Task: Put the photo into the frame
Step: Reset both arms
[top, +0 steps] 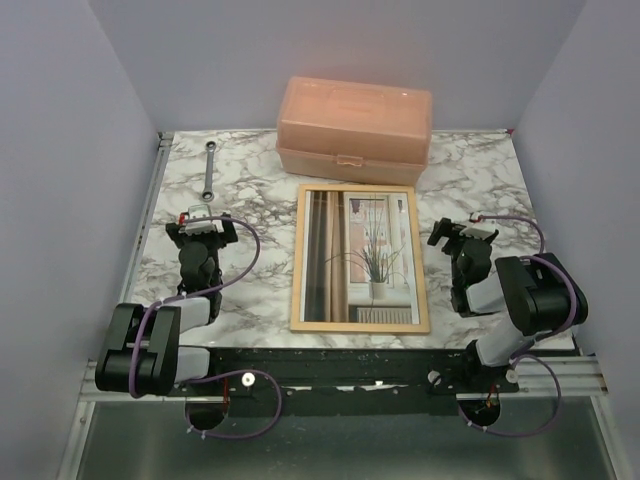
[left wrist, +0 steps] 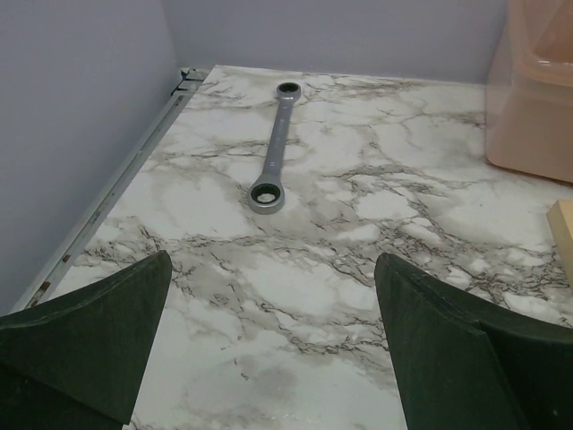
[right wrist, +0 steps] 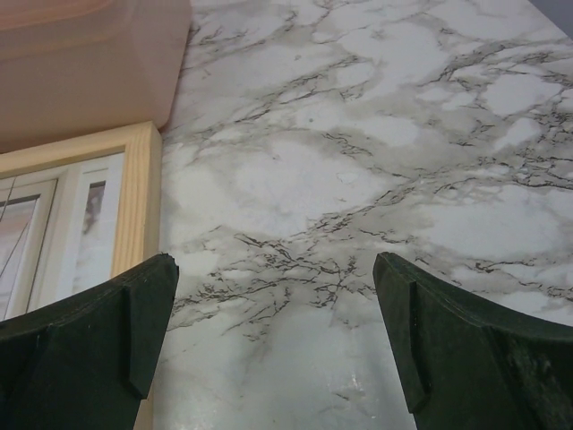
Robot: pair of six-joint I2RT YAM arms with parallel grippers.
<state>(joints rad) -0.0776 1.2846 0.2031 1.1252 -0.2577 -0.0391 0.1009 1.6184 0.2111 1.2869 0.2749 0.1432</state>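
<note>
The left gripper (left wrist: 271, 269) is holding its fingers (left wrist: 107, 340) spread wide above bare marble, pinching nothing. It is hovering to the left of the frame (top: 296, 262), clear of it. The right gripper (right wrist: 273, 264) is also showing spread, empty fingers (right wrist: 448, 340), hanging just to the right of the frame near its far right corner.

The frame is lying flat on the table (top: 250, 200) between the two grippers, its long sides running away from the arms. Its moulding is narrow, pale and pine-coloured. The photo (top: 365, 255) is lying face up inside the frame, filling the opening. It is showing a spindly plant in a white pot, a pale window and brownish curtain folds on the left.

A peach box (top: 355, 130) is sitting just beyond the frame's far edge. A wrench (top: 210, 172) is lying beyond the frame's far left corner, well apart.
</note>
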